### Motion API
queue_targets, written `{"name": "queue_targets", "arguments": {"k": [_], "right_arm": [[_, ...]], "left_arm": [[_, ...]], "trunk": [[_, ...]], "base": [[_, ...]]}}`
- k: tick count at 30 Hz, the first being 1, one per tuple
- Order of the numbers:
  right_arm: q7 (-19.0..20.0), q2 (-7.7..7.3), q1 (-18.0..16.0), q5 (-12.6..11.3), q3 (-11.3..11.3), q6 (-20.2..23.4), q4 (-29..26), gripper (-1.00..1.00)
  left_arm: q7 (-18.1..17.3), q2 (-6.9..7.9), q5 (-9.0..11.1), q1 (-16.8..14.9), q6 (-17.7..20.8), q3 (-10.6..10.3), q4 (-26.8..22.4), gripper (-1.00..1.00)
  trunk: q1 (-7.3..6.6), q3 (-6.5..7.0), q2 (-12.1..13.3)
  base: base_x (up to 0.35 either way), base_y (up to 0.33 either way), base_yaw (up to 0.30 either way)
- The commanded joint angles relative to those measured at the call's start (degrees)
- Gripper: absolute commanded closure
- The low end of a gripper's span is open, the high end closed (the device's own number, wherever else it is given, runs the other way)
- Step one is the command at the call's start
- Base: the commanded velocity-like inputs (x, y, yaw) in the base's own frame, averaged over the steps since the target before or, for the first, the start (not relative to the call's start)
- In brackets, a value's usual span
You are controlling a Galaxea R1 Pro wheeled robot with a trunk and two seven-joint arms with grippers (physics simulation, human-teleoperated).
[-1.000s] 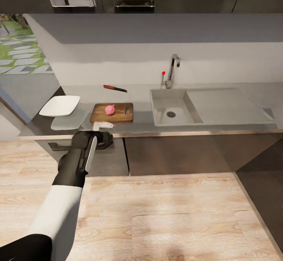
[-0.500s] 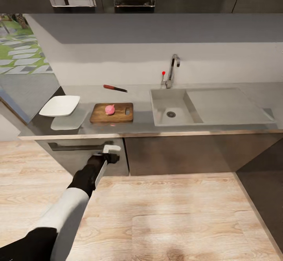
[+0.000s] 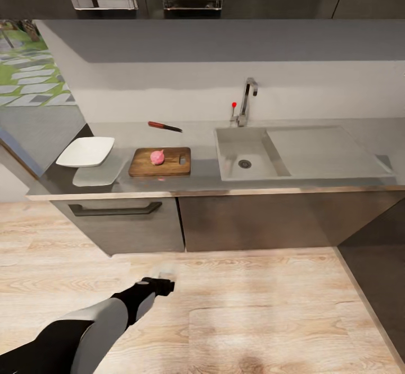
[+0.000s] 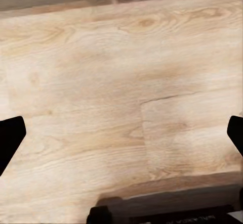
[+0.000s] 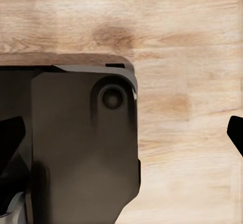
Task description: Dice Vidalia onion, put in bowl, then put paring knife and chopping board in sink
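The pinkish Vidalia onion [image 3: 157,157] rests on the brown chopping board [image 3: 169,167], on the grey countertop [image 3: 202,180] left of the sink [image 3: 229,152]. Behind the board lies the red-handled paring knife [image 3: 164,126]. At the counter's left end stands the white square bowl [image 3: 85,151]. My left gripper [image 3: 163,284] hangs low over the wooden floor, well in front of the counter. In the left wrist view the left gripper [image 4: 121,135] is open, with only floor planks between its fingers. My right gripper [image 5: 121,133] is open too, over the floor beside the robot's dark base [image 5: 76,143].
A chrome tap [image 3: 246,101] with a red knob stands behind the basin, and the flat drainer [image 3: 320,152] lies to its right. Below the counter are dark cabinets with a drawer handle [image 3: 115,210]. Wall cupboards hang above. Light wooden floor [image 3: 253,306] stretches in front.
My left arm has dropped from the counter's front edge near the board down to just above the floor, pulling back towards me. The onion, board, knife and bowl have not moved.
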Motion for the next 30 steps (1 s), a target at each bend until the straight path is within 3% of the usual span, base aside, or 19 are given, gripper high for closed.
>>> {"name": "queue_targets", "arguments": {"k": [1, 4, 6, 11, 15, 16, 17, 18, 20, 26, 29, 30], "right_arm": [[-0.3, -0.13, 0.0, 0.1, 0.1, -0.1, 0.0, -1.00], [-0.3, -0.55, 0.0, 0.1, 0.1, -0.2, -0.1, -1.00], [-0.3, -0.74, 0.0, 0.1, 0.2, -0.2, -0.2, -1.00], [-0.3, -0.98, 0.0, 0.1, 0.1, -0.2, -0.8, -1.00], [-0.4, -1.00, 0.0, 0.1, 0.0, -0.2, -1.8, -1.00], [-0.4, -1.01, 0.0, 0.1, 0.0, -0.2, -2.5, -1.00], [-0.5, -0.97, 0.0, 0.1, 0.0, -0.1, -5.0, -1.00], [-0.5, -0.94, 0.0, 0.1, 0.0, 0.0, -6.0, -1.00], [-0.6, -0.89, 0.0, 0.1, 0.0, 0.2, -7.3, -1.00], [-0.8, -0.77, 0.0, 0.1, 0.0, 1.8, -12.5, -1.00], [-0.8, -0.76, 0.0, 0.1, -0.1, 5.7, -16.7, -1.00], [-0.8, -0.75, 0.0, 0.1, -0.1, 10.4, -21.4, -1.00]], "left_arm": [[0.2, 0.10, 0.0, 0.1, -0.2, 0.1, 0.7, -1.00], [0.1, 0.72, 3.4, 1.7, -1.1, 0.1, 2.4, -1.00], [0.1, 2.08, 5.9, 4.7, -2.6, 0.1, 3.0, -1.00], [0.1, 3.19, 6.8, 9.8, -3.6, 0.1, 3.2, -1.00], [0.2, 3.64, 6.8, 12.1, -5.1, 0.1, 3.3, -1.00], [0.2, 3.70, 6.8, 12.7, -8.1, 0.1, 3.3, -1.00], [0.4, 3.73, 6.8, 14.5, -20.7, 0.1, 3.3, -1.00], [0.4, 3.72, 6.8, 15.0, -24.9, 0.1, 3.3, -1.00], [0.4, 3.70, 6.8, 15.5, -28.6, 0.1, 3.4, -1.00], [0.4, 3.74, 6.8, 16.9, -34.9, 0.1, 3.4, -1.00], [0.4, 3.78, 6.8, 17.9, -41.0, 0.1, 3.4, -1.00], [0.5, 3.79, 6.8, 19.2, -45.9, 0.1, 3.5, -1.00]], "trunk": [[0.03, -0.08, -0.1], [0.03, -0.08, -0.1], [0.03, -0.08, -0.1], [0.03, -0.08, -0.1], [0.03, -0.08, -0.1], [0.03, -0.08, -0.1], [0.03, -0.08, -0.1], [0.03, -0.08, -0.1], [0.03, -0.08, -0.1], [0.03, -0.08, -0.1], [0.03, -0.08, -0.1], [0.03, -0.08, -0.1]], "base": [[0.000, 0.000, 0.000], [0.000, 0.000, 0.000], [0.000, 0.000, 0.000], [0.000, 0.000, 0.000], [0.000, 0.000, 0.000], [0.000, 0.000, 0.000], [0.000, 0.000, 0.000], [0.000, 0.000, 0.000], [0.000, 0.000, 0.000], [0.000, 0.000, 0.000], [0.000, 0.000, 0.000], [0.000, 0.000, 0.000]]}}
